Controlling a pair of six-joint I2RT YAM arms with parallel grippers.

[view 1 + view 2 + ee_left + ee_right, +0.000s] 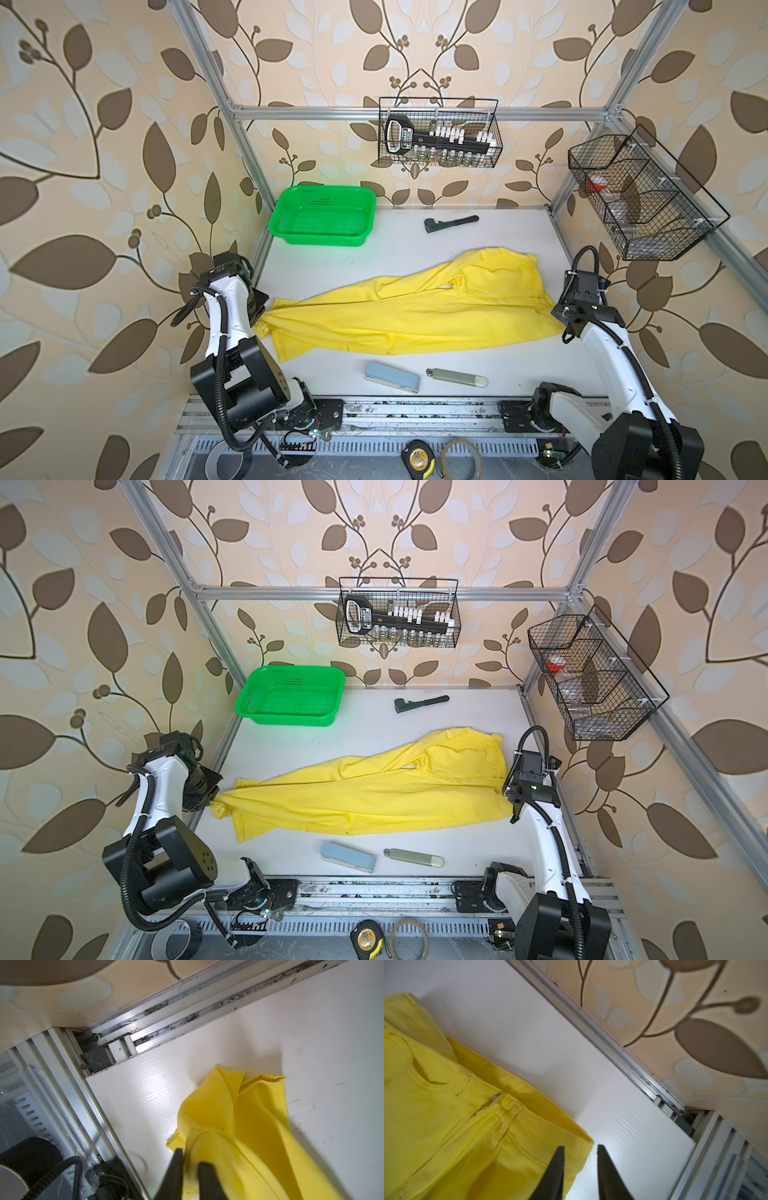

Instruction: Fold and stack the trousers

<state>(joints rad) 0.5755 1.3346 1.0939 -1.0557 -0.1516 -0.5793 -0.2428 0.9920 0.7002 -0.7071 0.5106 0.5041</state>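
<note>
The bright yellow soft cloth trousers (407, 316) lie flat on the white tabletop (415, 249), filling its middle in both top views. Their long axis runs across the table from side to side, tilted a little. The waistband end points to the right and sits slightly further back, and the leg hems point to the left, nearer the front. The legs lie one over the other.

The left gripper (190, 1157) is at the hem end by the table's left edge. A bunch of yellow cloth rises into the narrow gap between its dark fingers (176, 1167); I cannot tell whether they pinch it or have let go.

The right gripper (580, 1147) is at the waistband corner. Its fingers (556, 1167) are spread, with bare table showing between them, grasping nothing.

The green plastic mesh basket (322, 216) stands at the back left, apart from the trousers.
</note>
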